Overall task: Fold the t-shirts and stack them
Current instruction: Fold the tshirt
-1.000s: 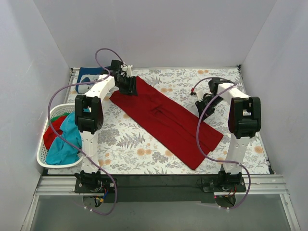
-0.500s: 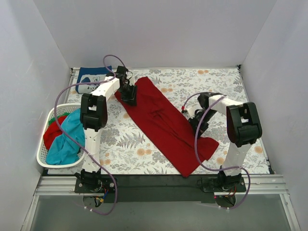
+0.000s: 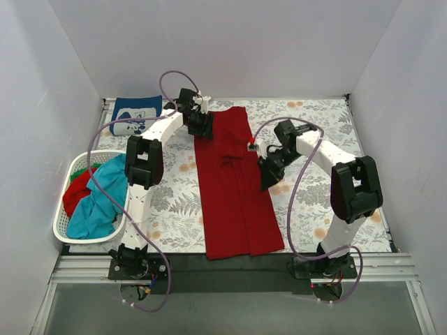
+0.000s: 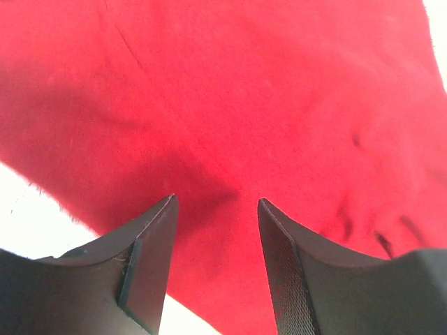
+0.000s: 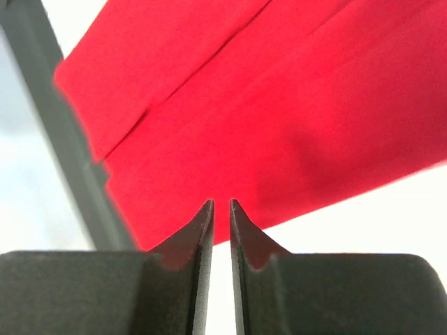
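Left hand [image 4: 216, 202] was about half open, both fingers hovering right over the dark red t-shirt [image 3: 234, 202] with cloth showing in the gap between them. Nothing was gripped there. It sat at the shirt's far left corner. Over to the right hand [image 5: 220, 204], and that one was pressed almost together, tips hovering above the shirt's right edge, about halfway along, holding nothing by the look of it. The shirt itself lay folded into a long strip, flat on the floral tabletop [image 3: 314, 118], running from the far side to the near edge. Left of its far end, apart from it, lay a navy blue t-shirt [image 3: 136, 115] with white print. Further left of the shirt's middle, well apart, stood the white laundry basket [image 3: 70, 234], holding a teal t-shirt [image 3: 98, 202], a red one [image 3: 73, 195] and a bit of green [image 3: 87, 168].
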Controlling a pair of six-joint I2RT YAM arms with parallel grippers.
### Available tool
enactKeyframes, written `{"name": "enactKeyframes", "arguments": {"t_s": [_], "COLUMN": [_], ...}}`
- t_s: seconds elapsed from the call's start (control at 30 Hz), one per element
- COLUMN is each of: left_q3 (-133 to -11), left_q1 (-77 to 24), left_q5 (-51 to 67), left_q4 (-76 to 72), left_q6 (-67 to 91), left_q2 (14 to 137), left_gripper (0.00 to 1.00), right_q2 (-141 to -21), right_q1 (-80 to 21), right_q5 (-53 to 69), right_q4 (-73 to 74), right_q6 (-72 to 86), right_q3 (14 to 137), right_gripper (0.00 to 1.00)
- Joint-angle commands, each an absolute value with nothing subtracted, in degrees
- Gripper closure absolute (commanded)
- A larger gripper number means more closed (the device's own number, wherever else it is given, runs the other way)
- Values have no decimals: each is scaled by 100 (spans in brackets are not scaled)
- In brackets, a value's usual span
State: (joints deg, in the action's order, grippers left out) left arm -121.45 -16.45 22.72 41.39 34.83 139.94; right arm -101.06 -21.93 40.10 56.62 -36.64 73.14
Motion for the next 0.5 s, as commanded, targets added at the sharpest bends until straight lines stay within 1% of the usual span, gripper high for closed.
{"name": "enactKeyframes", "arguments": {"t_s": [0.0,0.07,0.23,0.4,0.47], "left_q3": [-11910,-11674,-11128,-10381,-10178], "left_q1": [-1573,-1573,-1573,-1573,-1573], "left_q5": [2540,2750,2847,2865,2883], "left_q4": [3805,4085,4754,4799,4808], "left_q6": [3524,3586,3744,3735,3727], "left_q2": [12851,12605,12384,12226,12252], "left_gripper": [51,51,51,51,51], "right_q2": [-10581,-11003,-11994,-12734,-12998], "right_q1": [-1881,-1837,-1837,-1863,-1872], "right_q5": [4404,4237,4034,4113,4148], "right_q4": [5494,5354,5046,4624,4360], "right_q6": [-3403,-3305,-2928,-2506,-2295], "right_q3": [8321,8943,10141,11247,11451], "right_gripper": [79,79,80,80,80]}}
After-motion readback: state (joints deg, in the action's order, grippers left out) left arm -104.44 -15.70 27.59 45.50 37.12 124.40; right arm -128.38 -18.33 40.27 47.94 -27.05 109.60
